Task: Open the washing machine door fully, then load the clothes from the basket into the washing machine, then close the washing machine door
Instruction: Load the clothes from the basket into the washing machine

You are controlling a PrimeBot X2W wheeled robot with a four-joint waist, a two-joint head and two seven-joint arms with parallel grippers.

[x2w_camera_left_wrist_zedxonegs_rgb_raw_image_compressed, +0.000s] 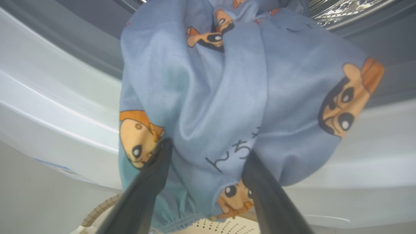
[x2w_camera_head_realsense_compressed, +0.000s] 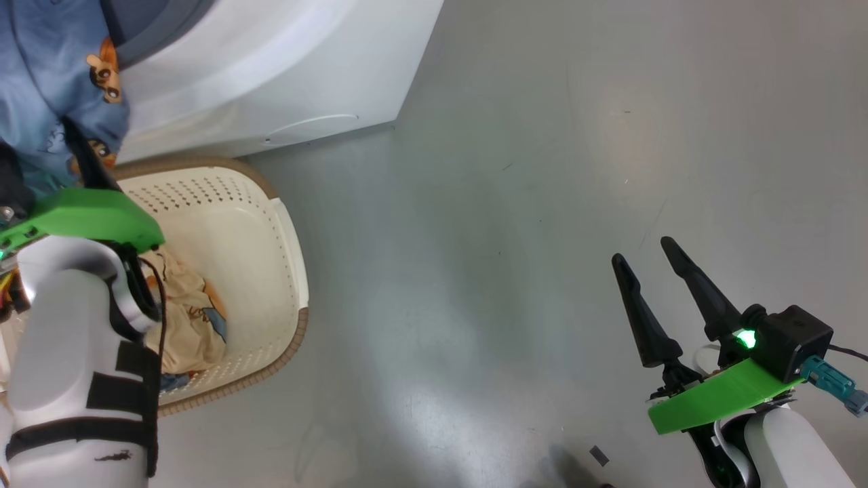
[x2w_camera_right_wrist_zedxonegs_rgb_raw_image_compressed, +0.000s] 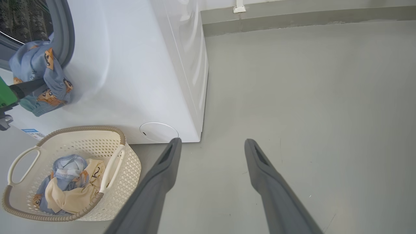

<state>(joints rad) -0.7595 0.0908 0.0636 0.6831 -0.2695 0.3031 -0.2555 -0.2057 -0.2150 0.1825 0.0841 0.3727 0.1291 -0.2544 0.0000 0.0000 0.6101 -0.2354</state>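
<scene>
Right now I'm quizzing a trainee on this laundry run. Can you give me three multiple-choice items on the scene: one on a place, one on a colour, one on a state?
1. Where on the washing machine is the blue bear-print garment?
A. on its top
B. hanging out of its drum opening
C. against its side panel

2. The laundry basket has perforated walls that are:
A. cream
B. blue
C. black

3. The right gripper is:
A. open and empty
B. shut on cloth
C. shut on a handle

Answers:
1 B: the garment drapes from the opening's lip, between the fingers of the left gripper.
2 A: the walls are cream under a brown rim.
3 A: its fingers stand apart over the grey floor.
</scene>
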